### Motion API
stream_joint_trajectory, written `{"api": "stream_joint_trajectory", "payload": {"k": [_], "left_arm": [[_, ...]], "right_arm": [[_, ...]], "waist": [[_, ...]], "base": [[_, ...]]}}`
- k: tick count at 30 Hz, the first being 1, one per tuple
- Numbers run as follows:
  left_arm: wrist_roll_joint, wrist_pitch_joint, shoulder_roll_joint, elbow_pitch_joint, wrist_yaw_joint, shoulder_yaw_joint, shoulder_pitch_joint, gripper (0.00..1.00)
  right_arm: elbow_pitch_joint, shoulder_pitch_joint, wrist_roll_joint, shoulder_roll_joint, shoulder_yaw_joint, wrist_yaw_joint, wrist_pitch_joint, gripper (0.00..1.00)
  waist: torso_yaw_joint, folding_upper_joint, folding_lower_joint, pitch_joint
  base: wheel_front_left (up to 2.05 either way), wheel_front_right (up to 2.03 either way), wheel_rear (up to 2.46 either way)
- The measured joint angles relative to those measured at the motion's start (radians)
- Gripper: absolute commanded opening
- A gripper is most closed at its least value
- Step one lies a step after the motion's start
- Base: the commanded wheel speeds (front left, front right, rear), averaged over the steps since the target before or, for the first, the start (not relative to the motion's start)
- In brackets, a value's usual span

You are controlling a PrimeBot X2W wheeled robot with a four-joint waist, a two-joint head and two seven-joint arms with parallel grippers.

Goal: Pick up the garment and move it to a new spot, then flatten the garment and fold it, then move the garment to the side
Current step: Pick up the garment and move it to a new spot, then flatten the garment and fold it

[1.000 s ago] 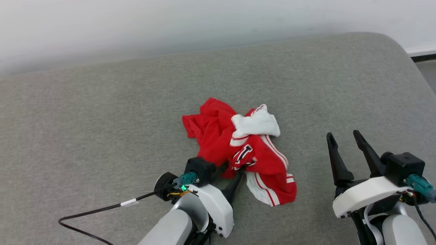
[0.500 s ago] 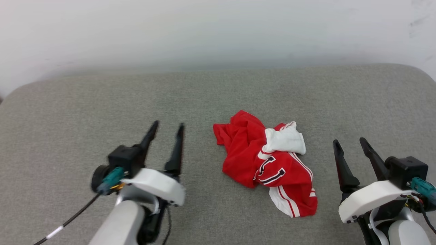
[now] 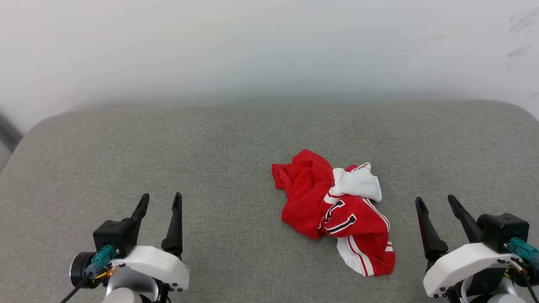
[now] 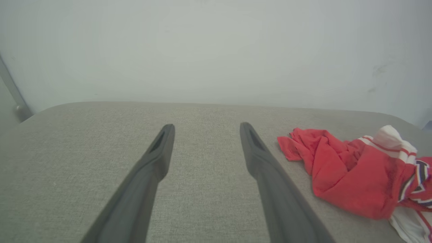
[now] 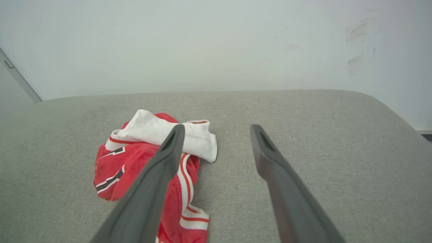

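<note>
On the grey cushion [image 3: 210, 147] the garment [image 3: 311, 198] lies between released left gripper [image 3: 161, 196] and released right gripper [image 3: 434, 198].

high head, low wrists, common garment [image 3: 307, 202]

Red-white garment [image 3: 332, 210] crumpled, lying on cushion [image 3: 210, 143].

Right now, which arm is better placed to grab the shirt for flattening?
Probably right: the right end effector, open, sits close beside the shirt, not touching; the left end effector, also open, is farther off.
</note>
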Motion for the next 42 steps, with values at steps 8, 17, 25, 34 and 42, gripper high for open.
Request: {"api": "stream_joint_trajectory", "payload": {"k": [8,17,25,34,42], "left_arm": [[0.004,0.012,0.002,-0.029,0.004,-0.013,0.011,1.0],[-0.003,0.015,0.004,-0.039,0.006,-0.019,0.01,1.0],[0.013,0.089,-0.028,-0.06,-0.027,-0.09,-0.126,1.0],[-0.012,0.361,-0.099,0.065,-0.139,-0.234,-0.335,1.0],[-0.052,0.602,-0.11,0.243,-0.221,-0.323,-0.458,1.0]], "right_arm": [[-0.024,0.013,0.001,0.0,0.0,0.0,0.018,1.0],[-0.032,0.019,0.01,0.0,0.0,0.0,0.026,1.0],[-0.045,0.013,0.007,0.0,-0.003,0.0,0.033,1.0],[-0.044,-0.022,0.01,0.0,0.019,0.0,0.028,1.0],[-0.015,-0.07,0.024,0.0,0.04,0.0,0.007,1.0]], "waist": [[-0.009,0.0,0.0,-0.006],[-0.009,0.0,0.0,0.003],[-0.004,0.0,0.0,0.029],[-0.031,0.0,0.0,0.079],[-0.084,0.0,0.0,0.157]], "base": [[0.0,0.0,0.0],[0.0,0.0,0.0],[0.0,0.0,0.0],[0.0,0.0,0.0],[0.0,0.0,0.0]]}}
